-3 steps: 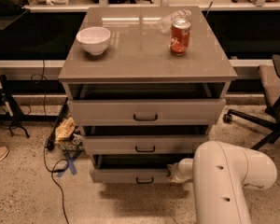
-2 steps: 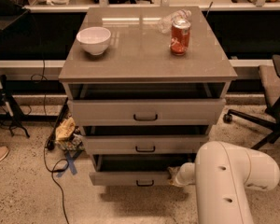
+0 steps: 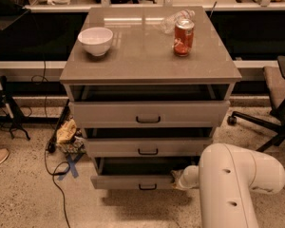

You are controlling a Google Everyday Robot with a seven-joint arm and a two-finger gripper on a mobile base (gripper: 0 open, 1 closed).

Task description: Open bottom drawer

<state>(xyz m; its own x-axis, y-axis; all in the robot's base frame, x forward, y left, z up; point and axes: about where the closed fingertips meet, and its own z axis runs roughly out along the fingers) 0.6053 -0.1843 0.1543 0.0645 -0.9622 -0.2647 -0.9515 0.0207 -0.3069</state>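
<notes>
Though mostly hidden behind the white arm (image 3: 237,184), shows as a pale stub low at the near right: call that the gripper (image 3: 177,177). Closed, but cannot tell whether on anything. Sits against the right end of the bottom drawer (image 3: 128,181), at or just beside its front corner; cannot say for sure whether touching.

Find that drawer lowest of three in the cabinet (image 3: 147,61), drawn out a little toward the near side, with a dark gap above its front. Note the long axis: left to right, level with the floor. Note the small black handle (image 3: 147,187) midway along the front, lying the same way. Puts that handle to the left of the gripper, apart from it, with bare front between.

Means, as a judgement, pulling straight toward the near side, square across that long axis and not along it. Working from the right end rather than the middle, expect some tendency to skew on the runners; keep the draw even and level. Reads as partly open, with more travel left to gain.

Above, see the middle drawer (image 3: 147,146) and top drawer (image 3: 148,113) ajar too, each set a little farther back. Leave alone the bowl (image 3: 95,40) at far left and the can (image 3: 183,37) at far right, both well apart from the work.
</notes>
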